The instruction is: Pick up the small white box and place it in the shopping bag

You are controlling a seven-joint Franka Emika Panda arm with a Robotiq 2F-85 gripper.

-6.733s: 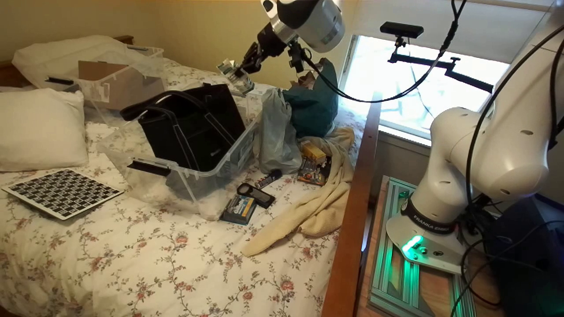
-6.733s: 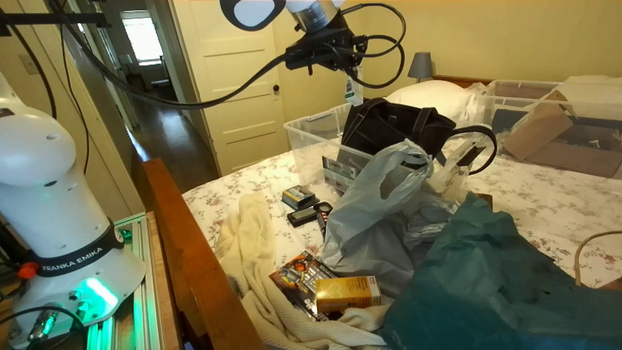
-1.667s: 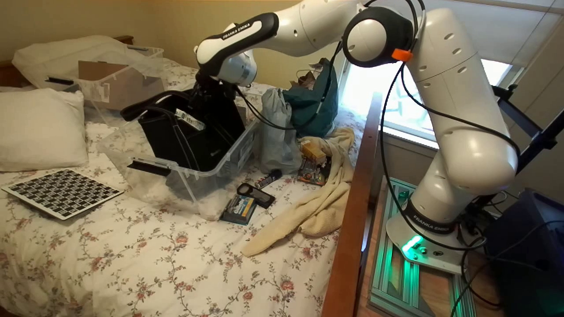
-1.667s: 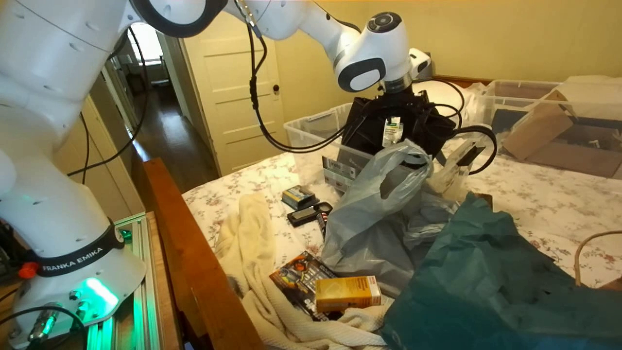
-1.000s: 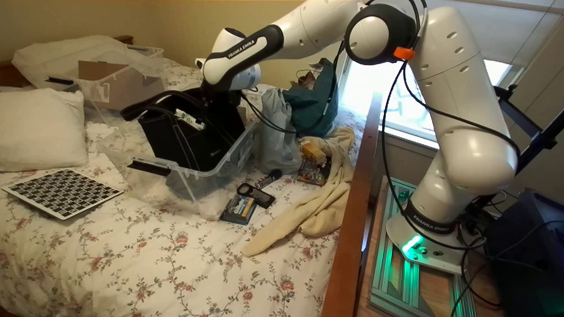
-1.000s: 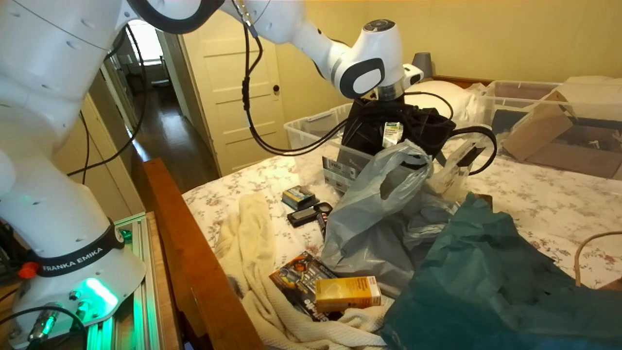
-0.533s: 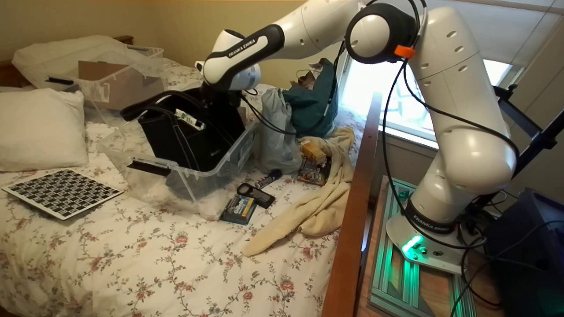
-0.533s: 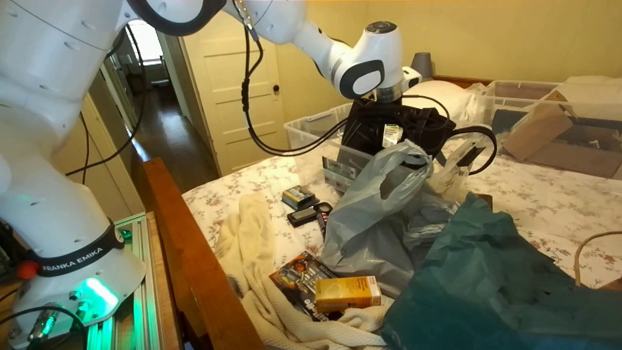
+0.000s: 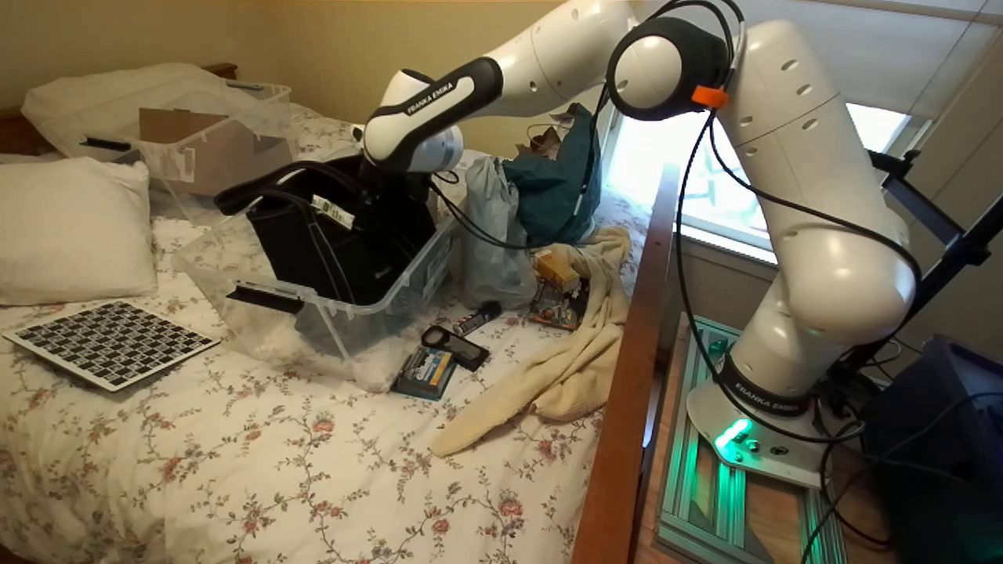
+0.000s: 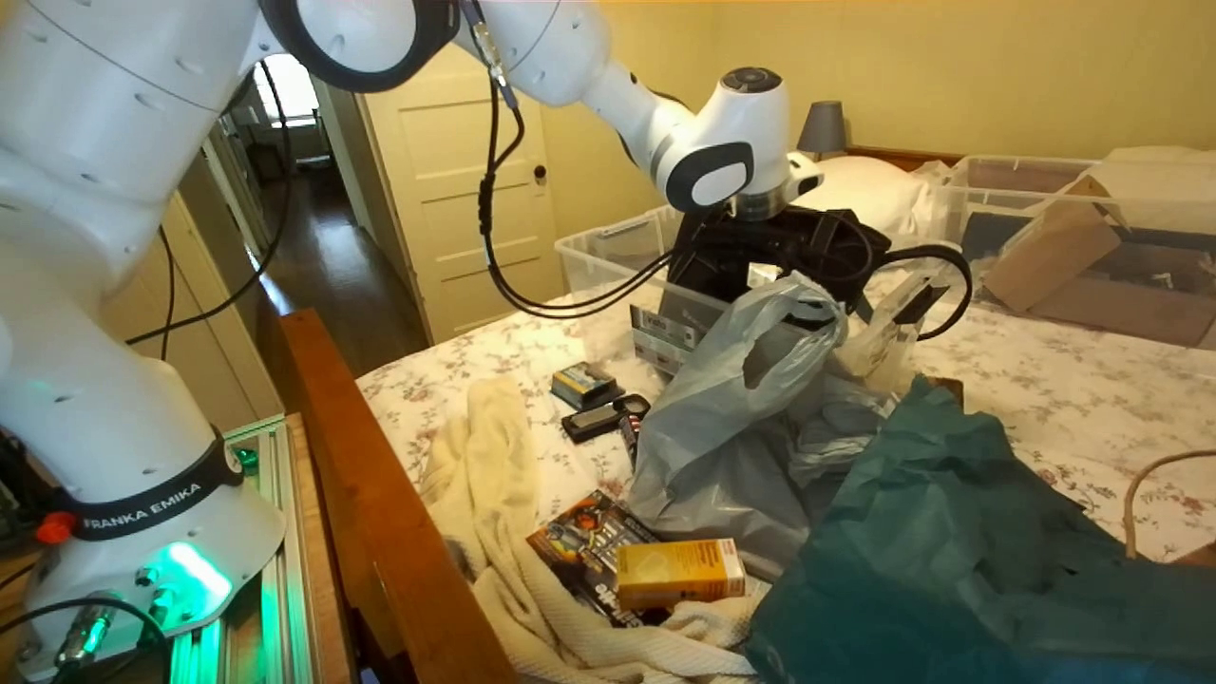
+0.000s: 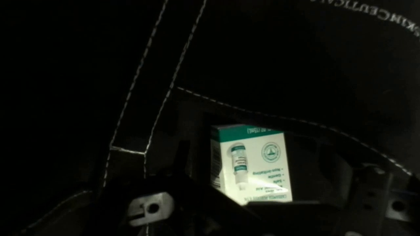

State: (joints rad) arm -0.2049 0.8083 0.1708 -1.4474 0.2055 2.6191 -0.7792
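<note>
Nearly home, but the way out could undo it

The pincer [image 11: 265, 167] stands spread wide and, by the wrist view, holds nothing; whether it touches the small white box [image 11: 252, 164] is too dark to tell. That box lies tilted at the mouth of the black shopping bag [image 9: 360, 262], partly behind a stitched edge [image 11: 272, 114], apparently inside; how deep I cannot say. I judge the placing all but done and the withdrawal left.

That withdrawal is the likeliest trouble. In both exterior views the pincer blends into the bag near its loop handles [image 9: 251, 186]; a sideways pull could catch one, tip the bag against the rim of the clear tub [image 9: 360, 309] that carries it, and spill the box. Straight up seems safest. Were the box merely propped near the bag's upper edge, a knock from either jaw could flip it over the tub's edge onto the bed [image 9: 313, 470]. The cable [image 10: 485, 204], too, sags past the tub's edge near the grey plastic bag [image 10: 703, 451], and could drag that along.
</note>
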